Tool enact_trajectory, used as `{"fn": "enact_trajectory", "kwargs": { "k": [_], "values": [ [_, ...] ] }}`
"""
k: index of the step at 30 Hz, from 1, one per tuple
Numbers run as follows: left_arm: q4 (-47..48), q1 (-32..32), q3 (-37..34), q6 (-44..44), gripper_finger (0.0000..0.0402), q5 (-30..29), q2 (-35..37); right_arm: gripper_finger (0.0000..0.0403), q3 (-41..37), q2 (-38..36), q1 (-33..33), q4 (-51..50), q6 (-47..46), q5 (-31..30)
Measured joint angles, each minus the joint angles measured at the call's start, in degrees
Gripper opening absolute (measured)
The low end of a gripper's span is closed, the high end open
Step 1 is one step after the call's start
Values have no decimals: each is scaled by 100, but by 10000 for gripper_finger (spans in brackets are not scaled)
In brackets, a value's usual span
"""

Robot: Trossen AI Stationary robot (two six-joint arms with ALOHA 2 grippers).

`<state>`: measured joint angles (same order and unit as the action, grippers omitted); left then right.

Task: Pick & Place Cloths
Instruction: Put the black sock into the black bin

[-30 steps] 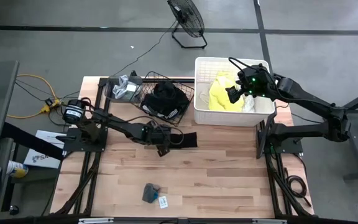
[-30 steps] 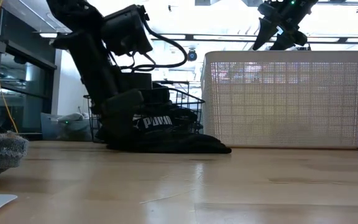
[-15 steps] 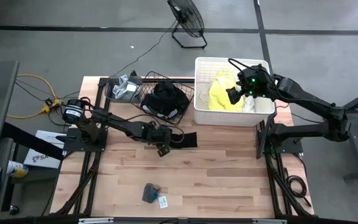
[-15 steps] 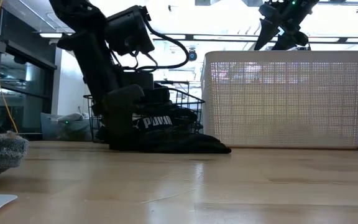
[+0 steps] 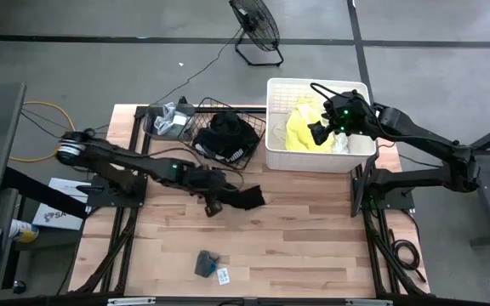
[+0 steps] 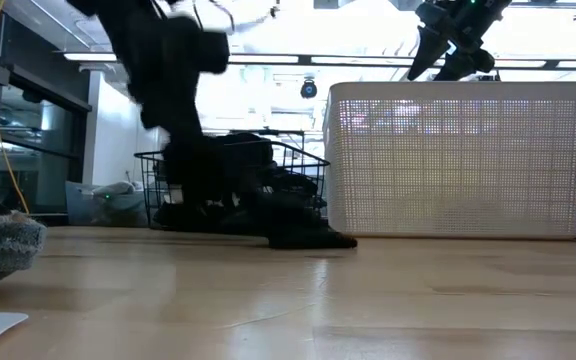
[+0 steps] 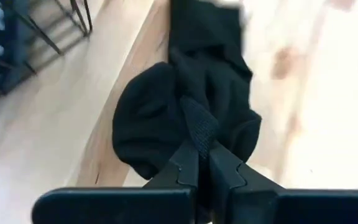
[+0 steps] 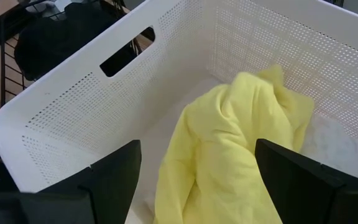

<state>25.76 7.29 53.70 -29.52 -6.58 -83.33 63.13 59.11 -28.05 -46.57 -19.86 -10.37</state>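
Wooden table (image 5: 296, 238): white tub (image 5: 276, 151), wire basket (image 5: 258, 127), black cloth (image 5: 243, 198), small grey cloth (image 5: 205, 263), card (image 5: 224, 275).

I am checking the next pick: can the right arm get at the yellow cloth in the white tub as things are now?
Probably yes. The right gripper hangs open above the tub, and the yellow cloth lies uncovered on top, between its fingers in the wrist view.

bare wood lies open in front of the left gripper (image 5: 212, 204); wire basket (image 5: 228, 136) and white tub (image 5: 277, 153) wall off behind it.
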Motion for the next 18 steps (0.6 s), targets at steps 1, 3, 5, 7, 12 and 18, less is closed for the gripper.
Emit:
{"fn": "enact_trajectory", "kwargs": {
  "k": [1,3,5,7,12,18],
  "values": [
    [95,17,39,34,1,-16,138,307,0,-1,0,0,-4,0],
    [172,107,121,60,1,-95,371,307,0,0,0,0,-4,1],
    [424,157,180,105,1,-272,607,307,0,-2,0,2,-4,0],
    [417,226,280,120,1,-415,864,307,0,0,0,3,-5,0],
    [909,299,395,75,0,-971,1537,307,2,0,2,13,-55,0],
    [1162,289,582,158,0,-1431,2228,307,2,-2,74,11,-92,-20]
  ]
}}
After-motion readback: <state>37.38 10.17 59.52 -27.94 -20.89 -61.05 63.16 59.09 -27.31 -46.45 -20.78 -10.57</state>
